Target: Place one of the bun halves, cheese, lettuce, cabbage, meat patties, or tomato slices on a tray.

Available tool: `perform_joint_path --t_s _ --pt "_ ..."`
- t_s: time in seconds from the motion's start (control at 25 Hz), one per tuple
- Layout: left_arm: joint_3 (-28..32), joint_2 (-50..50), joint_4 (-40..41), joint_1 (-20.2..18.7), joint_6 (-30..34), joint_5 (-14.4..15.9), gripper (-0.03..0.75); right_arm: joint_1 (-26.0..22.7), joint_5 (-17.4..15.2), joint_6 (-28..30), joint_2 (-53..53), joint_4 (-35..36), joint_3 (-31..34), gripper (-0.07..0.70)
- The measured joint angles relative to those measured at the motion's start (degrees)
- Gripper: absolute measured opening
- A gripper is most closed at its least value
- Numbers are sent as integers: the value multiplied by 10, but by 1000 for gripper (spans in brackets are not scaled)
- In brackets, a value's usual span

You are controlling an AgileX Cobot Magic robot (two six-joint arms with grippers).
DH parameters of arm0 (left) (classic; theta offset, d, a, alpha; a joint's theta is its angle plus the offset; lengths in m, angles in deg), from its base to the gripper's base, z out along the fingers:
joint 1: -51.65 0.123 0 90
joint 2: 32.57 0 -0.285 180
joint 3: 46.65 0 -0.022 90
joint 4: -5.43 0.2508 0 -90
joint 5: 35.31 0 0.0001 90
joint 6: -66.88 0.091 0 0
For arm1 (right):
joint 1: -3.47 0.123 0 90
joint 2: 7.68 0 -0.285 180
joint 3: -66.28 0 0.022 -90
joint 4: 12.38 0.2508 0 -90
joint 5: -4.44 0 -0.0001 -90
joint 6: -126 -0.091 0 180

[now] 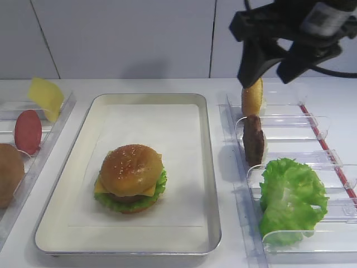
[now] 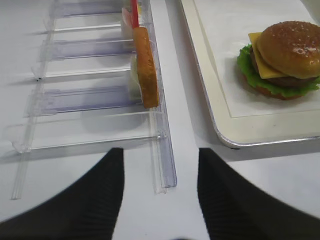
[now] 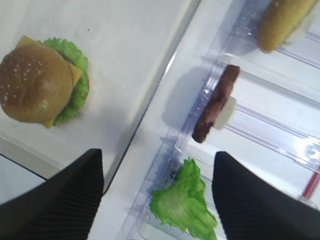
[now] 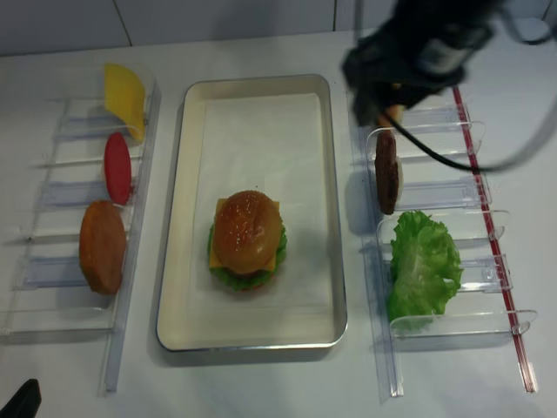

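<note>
On the silver tray (image 1: 211, 184) sits a stacked burger: seeded bun half (image 1: 131, 162) over cheese, patty and lettuce. My right gripper (image 1: 269, 70) (image 3: 157, 156) hangs open and empty high above the right rack, which holds a bun half (image 1: 252, 96), a meat patty (image 1: 254, 139) and lettuce (image 1: 291, 198). The left rack holds cheese (image 1: 46, 96), a tomato slice (image 1: 28, 131) and another bun half (image 1: 8, 173). My left gripper (image 2: 159, 152) is open and empty, well above the near end of the left rack.
Clear plastic racks (image 1: 312, 125) (image 2: 90, 100) flank the tray on both sides, with upright dividers. The right rack has a red strip (image 1: 315, 131) along its outer edge. A white wall rises behind the table.
</note>
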Motion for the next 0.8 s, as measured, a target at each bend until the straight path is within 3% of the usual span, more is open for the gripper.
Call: perform_joint_path --t_s 0.2,0.56,0.8 --pt "0 0 0 0 0 0 318 0 -5 -2 124 -34 75 490" --pt "0 0 0 0 0 0 319 0 -11 -2 301 -39 203 415" --pt "0 0 0 0 0 0 319 0 -12 -2 396 -42 290 405"
